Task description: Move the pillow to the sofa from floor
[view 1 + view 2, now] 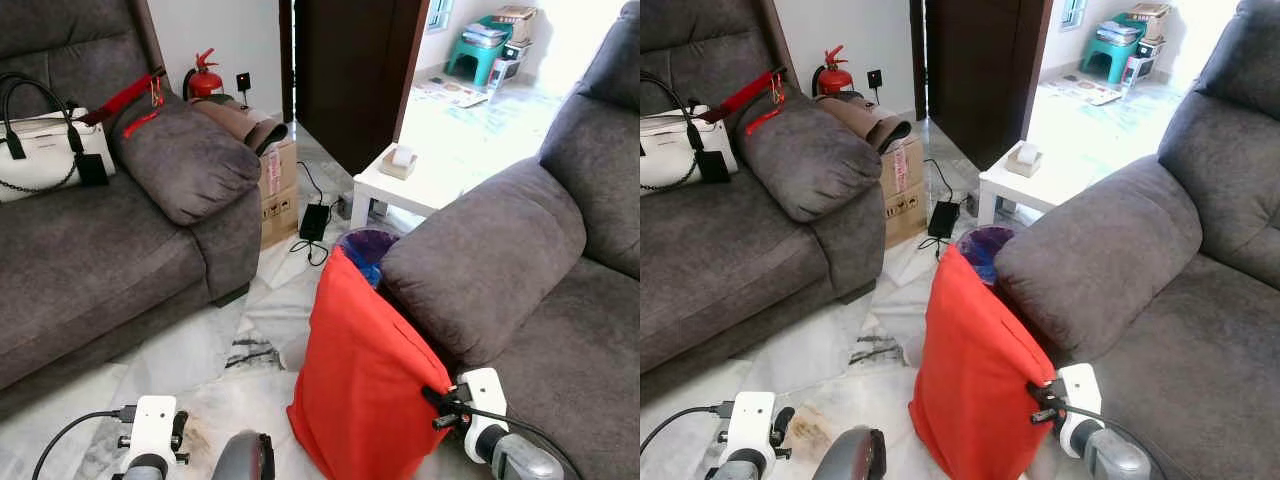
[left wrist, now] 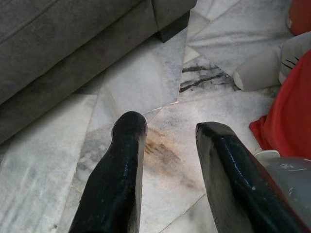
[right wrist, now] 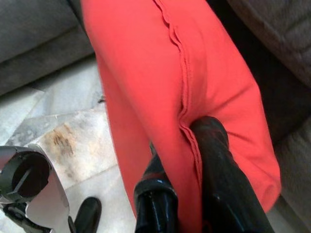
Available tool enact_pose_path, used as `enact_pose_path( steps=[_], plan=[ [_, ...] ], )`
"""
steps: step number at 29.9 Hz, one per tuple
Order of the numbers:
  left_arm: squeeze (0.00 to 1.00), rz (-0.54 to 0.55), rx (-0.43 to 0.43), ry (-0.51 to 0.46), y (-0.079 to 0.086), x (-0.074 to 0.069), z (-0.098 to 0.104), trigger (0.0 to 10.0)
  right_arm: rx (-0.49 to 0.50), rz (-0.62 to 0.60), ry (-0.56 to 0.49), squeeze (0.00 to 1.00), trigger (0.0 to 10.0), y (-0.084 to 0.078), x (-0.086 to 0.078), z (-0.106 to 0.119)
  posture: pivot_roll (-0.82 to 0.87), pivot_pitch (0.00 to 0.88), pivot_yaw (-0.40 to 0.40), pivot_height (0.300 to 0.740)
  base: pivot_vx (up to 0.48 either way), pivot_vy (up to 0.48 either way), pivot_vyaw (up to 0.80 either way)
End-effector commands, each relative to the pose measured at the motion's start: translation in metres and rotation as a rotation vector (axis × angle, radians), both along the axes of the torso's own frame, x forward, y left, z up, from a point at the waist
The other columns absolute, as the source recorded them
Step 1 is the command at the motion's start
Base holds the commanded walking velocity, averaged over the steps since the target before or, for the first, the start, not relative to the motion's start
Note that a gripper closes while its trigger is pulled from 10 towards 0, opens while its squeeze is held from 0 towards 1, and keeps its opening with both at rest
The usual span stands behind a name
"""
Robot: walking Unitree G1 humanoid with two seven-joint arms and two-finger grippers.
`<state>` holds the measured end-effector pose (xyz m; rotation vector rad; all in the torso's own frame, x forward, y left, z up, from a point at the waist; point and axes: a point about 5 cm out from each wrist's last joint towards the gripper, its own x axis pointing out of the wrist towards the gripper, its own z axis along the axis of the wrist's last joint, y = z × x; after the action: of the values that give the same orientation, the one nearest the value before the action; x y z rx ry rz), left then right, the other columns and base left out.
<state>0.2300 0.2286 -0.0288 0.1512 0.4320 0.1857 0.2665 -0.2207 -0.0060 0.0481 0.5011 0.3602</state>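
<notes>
While flanked by two grey sofas, stands upright on the marble floor (image 1: 190,360): red pillow (image 1: 360,370), leaning against the armrest of the right sofa (image 1: 520,270), lower edge on the tiles, upper corner up beside a purple bin (image 1: 366,246). Not yet on either seat.

Across the gap, left sofa (image 1: 90,250), carrying a white handbag (image 1: 40,150) with black handles and a plump grey cushion (image 1: 185,160) crossed by a red strap. Behind that cushion, a cardboard box (image 1: 278,190) with folded brown fabric on top, and a red extinguisher (image 1: 203,78) against the wall. Between box and bin, a black charger (image 1: 314,220) with its cable trailing over the tiles. Beyond the right armrest, a white side table (image 1: 405,185) holding a small box; further off, a dark door and a bright room with a teal stool (image 1: 480,55).

Clamped on the pillow's seamed right edge: right gripper (image 3: 187,194), one black finger on each side of the red cloth, pinching it tight, as seen from the right wrist. Low over the stained tile near the pillow's foot: left gripper (image 2: 167,170), fingers parted and holding nothing. Beside the pillow in the left wrist view, part of a white plush shape with black lines, too cut off to identify.
</notes>
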Motion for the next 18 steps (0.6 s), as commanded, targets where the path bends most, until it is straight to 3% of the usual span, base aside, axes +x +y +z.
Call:
enact_pose_path(
  steps=[1, 8, 10, 14, 18],
  plan=[
    [0.0, -0.007, -0.002, 0.022, 0.0, -0.004, -0.004, 10.0, 0.01, 0.045, -0.036, 0.0, 0.0, 0.007, -0.002, 0.0, 0.15, 0.027, 0.008, 0.597, 0.0, 0.0, 0.0],
    [0.0, 0.006, -0.01, 0.015, 0.001, -0.003, -0.002, 10.0, 0.054, -0.047, -0.126, 0.0, 0.0, 0.006, 0.004, 0.01, 0.14, 0.06, 0.014, 0.597, 0.0, 0.0, 0.0],
    [0.0, 0.014, -0.008, 0.02, 0.005, -0.005, -0.003, 10.0, 0.112, -0.095, -0.191, 0.0, 10.0, 0.009, 0.008, 0.016, 0.14, 0.068, 0.022, 0.597, 0.0, 0.0, 0.0],
    [0.0, 0.03, -0.022, 0.023, 0.007, -0.005, -0.003, 10.0, 0.171, -0.203, -0.24, 0.0, 10.0, 0.006, 0.011, 0.022, 0.13, 0.077, 0.031, 0.597, 0.0, 0.0, 0.0],
    [0.0, 0.023, -0.023, 0.018, 0.005, -0.002, -0.002, 10.0, 0.225, -0.218, -0.266, 0.0, 10.0, 0.009, 0.014, 0.026, 0.13, 0.082, 0.032, 0.612, 0.0, 0.0, 0.0]
  ],
)
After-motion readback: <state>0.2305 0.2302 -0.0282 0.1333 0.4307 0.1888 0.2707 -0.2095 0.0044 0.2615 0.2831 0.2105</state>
